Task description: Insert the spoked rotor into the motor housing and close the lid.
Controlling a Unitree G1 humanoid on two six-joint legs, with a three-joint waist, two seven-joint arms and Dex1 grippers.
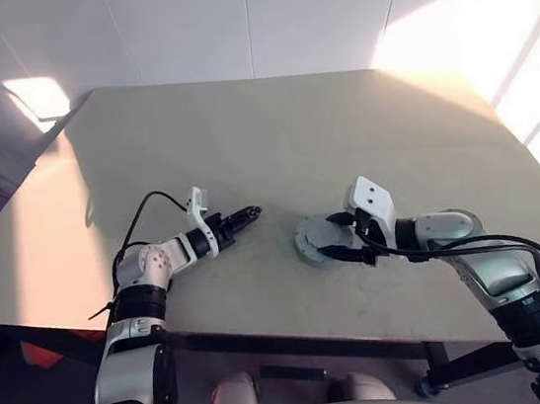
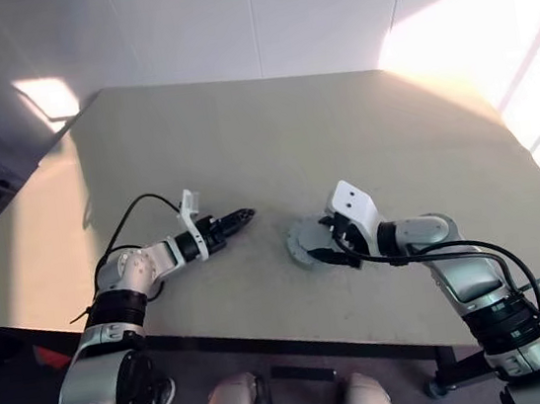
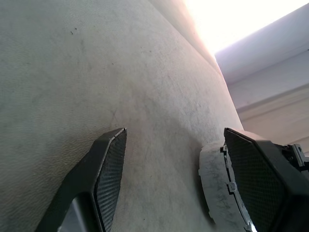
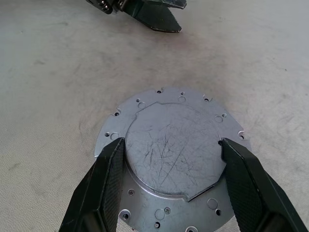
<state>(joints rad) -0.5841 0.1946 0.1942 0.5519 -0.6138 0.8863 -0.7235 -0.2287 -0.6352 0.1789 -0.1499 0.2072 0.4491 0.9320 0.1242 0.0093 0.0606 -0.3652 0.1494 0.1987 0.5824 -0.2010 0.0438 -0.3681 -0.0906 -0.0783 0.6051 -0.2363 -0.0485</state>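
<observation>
The round silver motor housing [image 4: 112, 136] lies flat on the table, its scratched circular lid [image 4: 174, 159] seated on top. My right gripper [image 4: 172, 141] reaches in from the right and is shut on the lid, one black finger pressed against each side of its rim. The spoked rotor is hidden. My left gripper [image 1: 249, 212] hovers low over the table a short way left of the housing [image 1: 306, 245], pointing past its far side. Its fingers [image 3: 113, 159] stand open with nothing between them.
The beige table [image 1: 339, 123] stretches far behind the housing. Its front edge runs close below both arms. Black cables trail from each wrist. Bright sunlight falls across the back right corner.
</observation>
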